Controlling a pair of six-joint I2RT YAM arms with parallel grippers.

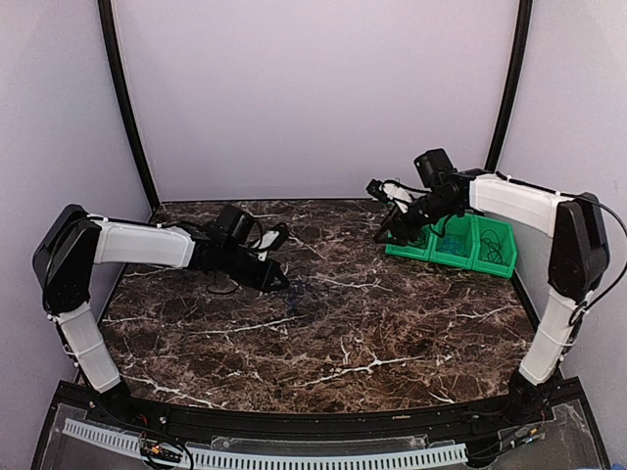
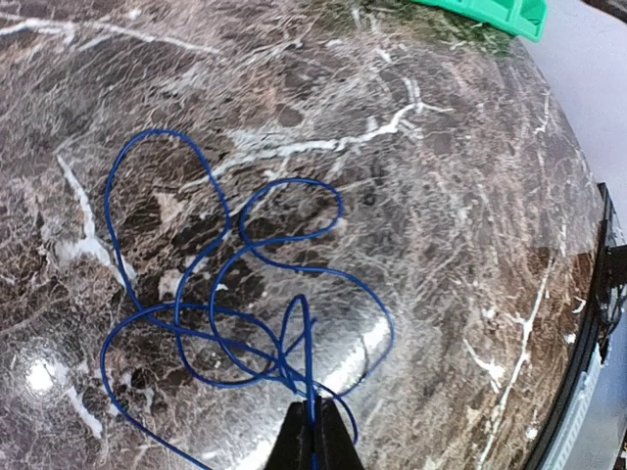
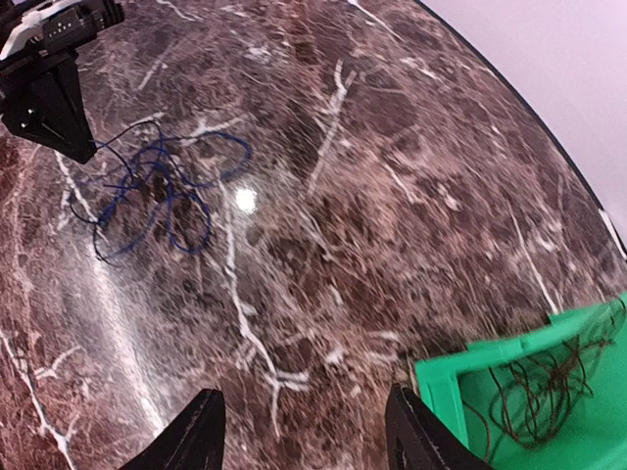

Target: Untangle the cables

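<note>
From my end the tabletop (image 2: 470,196) looks like polished brown marble, really glossy, with lamp glare bouncing off it. The cables (image 2: 220,284) read as smooth blue plastic-coated wire with a slight sheen. Green bin (image 3: 460,392) is plain moulded plastic. Left pincer (image 2: 313,421) looks matt black, arm shells (image 1: 137,243) matt white plastic.

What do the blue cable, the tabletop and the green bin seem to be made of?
The blue cable looks like thin wire in smooth plastic insulation: it holds springy loops. The tabletop looks like polished dark marble, white-veined with glare, possibly laminate. The bin looks like moulded green plastic, even-coloured.
</note>
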